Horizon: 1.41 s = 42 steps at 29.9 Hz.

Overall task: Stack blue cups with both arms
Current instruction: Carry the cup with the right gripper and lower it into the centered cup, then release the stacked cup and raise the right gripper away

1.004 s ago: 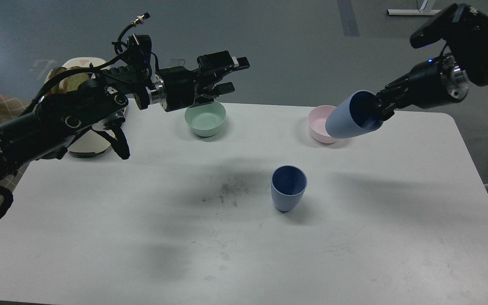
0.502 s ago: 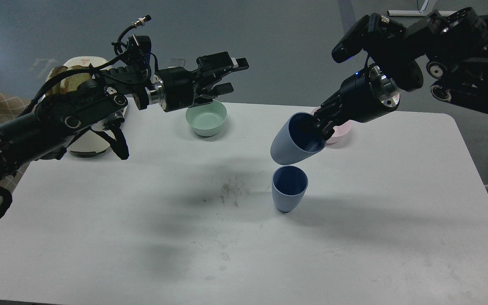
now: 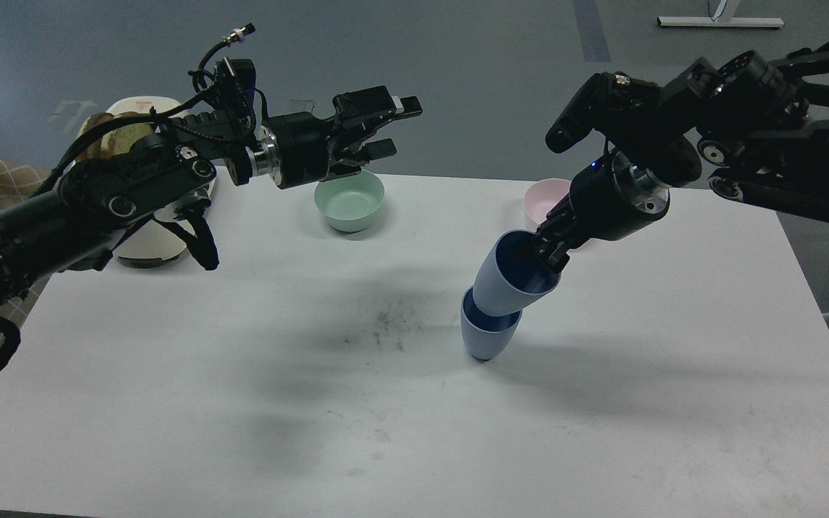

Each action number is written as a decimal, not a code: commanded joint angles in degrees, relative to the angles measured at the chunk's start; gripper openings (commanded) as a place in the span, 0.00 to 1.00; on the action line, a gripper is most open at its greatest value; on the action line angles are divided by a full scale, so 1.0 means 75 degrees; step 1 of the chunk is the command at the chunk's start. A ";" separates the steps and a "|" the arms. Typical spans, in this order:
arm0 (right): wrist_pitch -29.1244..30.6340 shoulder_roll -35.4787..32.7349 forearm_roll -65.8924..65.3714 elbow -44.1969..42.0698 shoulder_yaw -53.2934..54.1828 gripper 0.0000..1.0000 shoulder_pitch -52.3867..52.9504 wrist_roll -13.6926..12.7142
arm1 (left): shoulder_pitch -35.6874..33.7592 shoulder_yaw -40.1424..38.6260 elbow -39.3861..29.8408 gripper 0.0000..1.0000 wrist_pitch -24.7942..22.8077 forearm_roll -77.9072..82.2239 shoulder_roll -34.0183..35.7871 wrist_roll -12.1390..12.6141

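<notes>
Head view: since the earlier frames the right arm [image 3: 745, 151] is bringing its carried blue cup [image 3: 512, 277] down from beside the pink bowl [image 3: 544, 201] until the cup's rounded base is entering the mouth of the standing blue cup [image 3: 485, 334]. The right arm's fingers [image 3: 545, 253] are pinching the carried cup at its rim, one inside the mouth, and the cup is leaning steeply, base down to the left and mouth up to the right. The standing cup is resting upright on its narrow base near the middle of the white surface [image 3: 242, 403], only partly filled by the other.

The left arm [image 3: 119, 201] is hanging where it was, well apart from both cups, its fingers [image 3: 375, 137] parted and holding nothing above the mint-green bowl [image 3: 350, 201]. A cream appliance [image 3: 148, 244] is sitting behind that arm at the surface's far left edge.

Risks, as judged from this pose: the carried cup is entering at a slant, so pressing further may push sideways on the lower rim and tip the standing cup off its small base, since nothing is bracing it. Letting go before the cup is brought upright may leave it jammed crookedly or let it roll out. The inner finger may also drag the cup upward on withdrawal.
</notes>
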 commanded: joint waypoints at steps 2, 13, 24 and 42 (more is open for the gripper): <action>0.0000 0.0118 0.0000 -0.0089 -0.0003 0.00 -0.0119 0.0000 | 0.0011 -0.0013 -0.0012 0.97 0.0007 0.0000 0.0009 0.0000; 0.0000 0.0212 0.0000 -0.0183 -0.0015 0.00 -0.0260 0.0000 | 0.0011 -0.0024 -0.0012 0.97 0.0007 0.0000 0.0009 0.0000; 0.0000 0.0235 0.0000 -0.0300 -0.0015 0.32 -0.0389 0.0000 | 0.0011 -0.0024 -0.0001 0.97 0.0007 0.0000 0.0033 0.0000; 0.0000 -0.0256 0.2633 -0.2560 0.0910 0.99 -0.0622 0.0000 | 0.0396 -0.0422 0.0070 0.98 0.0276 -0.0129 0.0092 0.0000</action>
